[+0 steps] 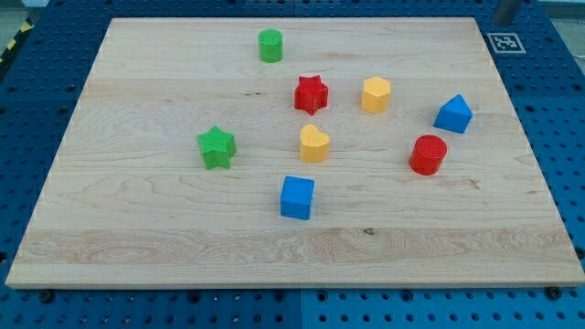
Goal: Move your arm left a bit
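From my seat at the remote station I count eight blocks on the wooden board [137, 238], two of each colour. Nearest me, toward the view's bottom, sits the blue cube [297, 197], alone just below the middle. Farther back come the green star [217, 147] on the view's left, the yellow heart-like block [313, 143] at the centre, directly above the cube, and the red cylinder [428, 154] on the view's right. Behind that row, the blue block with a peaked top [453, 113] stands near the right edge, just above and to the right of the red cylinder; its exact shape is hard to settle from this angle. The yellow block with flat sides [376, 94], which looks like a hexagon, and the red star [311, 93] sit side by side but apart, above the heart. Farthest of all, the green cylinder [270, 45] stands near the view's top, well apart from the rest. No block touches another. Around the board lies a blue perforated table [27, 100]; a black-and-white marker tag [505, 41] sits by the top right corner, and my grey tip [505, 9] above it is cut off by the frame edge. My tip shows in this view beyond the board's far right corner, away from the blocks, but I cannot tell anything more about its state
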